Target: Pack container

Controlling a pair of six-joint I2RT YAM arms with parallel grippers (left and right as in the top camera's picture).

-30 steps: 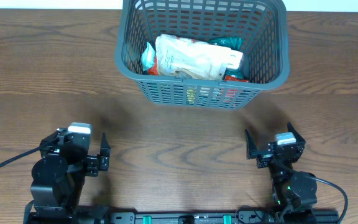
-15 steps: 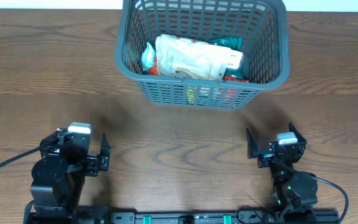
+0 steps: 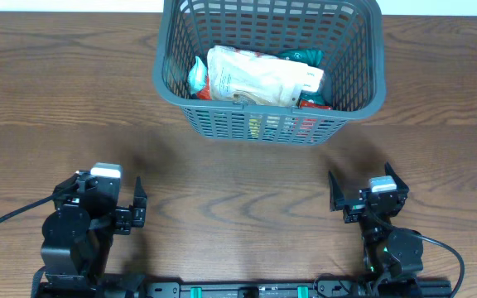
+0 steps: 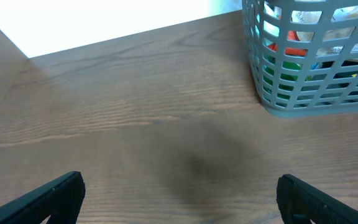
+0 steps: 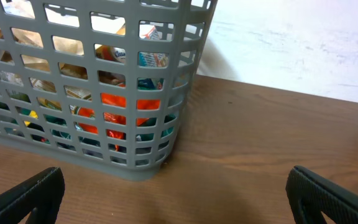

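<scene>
The grey lattice container [image 3: 350, 99] stands at the far middle of the table, holding several packets, with a white pouch [image 3: 255, 76] on top. It also shows in the left wrist view [image 4: 260, 74] and the right wrist view [image 5: 73, 149]. My left gripper [image 3: 137, 207] sits near the front left, open and empty, its fingertips [image 4: 55, 193] wide apart over bare wood. My right gripper [image 3: 358, 199] sits near the front right, open and empty, its fingertips [image 5: 328, 193] wide apart, well short of the container.
The wooden table [image 3: 238, 182] runs between the grippers and the container. A white wall [image 5: 303, 43] lies behind the table's far edge. Black cables trail off at the front corners.
</scene>
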